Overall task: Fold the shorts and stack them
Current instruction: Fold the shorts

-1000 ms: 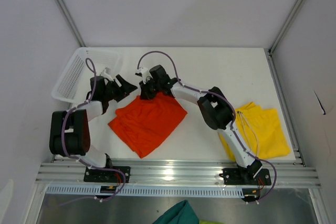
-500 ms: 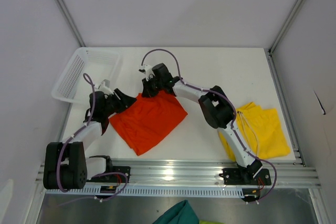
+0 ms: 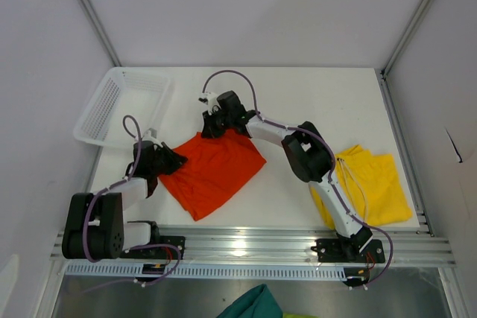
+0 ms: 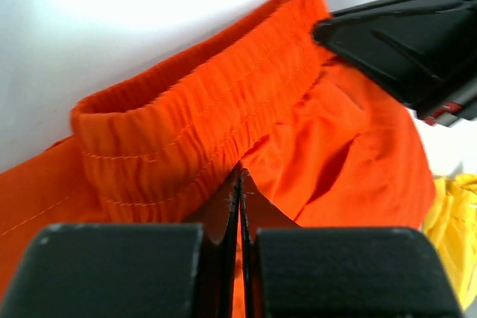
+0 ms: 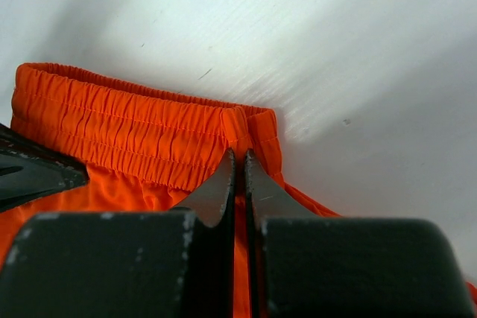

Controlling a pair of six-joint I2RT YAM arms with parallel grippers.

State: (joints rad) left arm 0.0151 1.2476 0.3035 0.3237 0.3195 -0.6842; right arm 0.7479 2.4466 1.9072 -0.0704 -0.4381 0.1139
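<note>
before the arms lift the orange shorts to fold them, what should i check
1. Left end effector shut on the waistband of the orange shorts: ok.
2. Right end effector shut on the waistband's far corner: ok.
3. Both fabric layers pinched in each grip: cannot tell.
4. Yellow shorts lying apart from the orange pair: ok.
5. Basket apart from both end effectors and the cloth: ok.

The left arm [image 3: 133, 188] and right arm [image 3: 339, 210] have white links, black joints, purple cables [image 3: 231, 72], black fingers [image 5: 216, 193]
</note>
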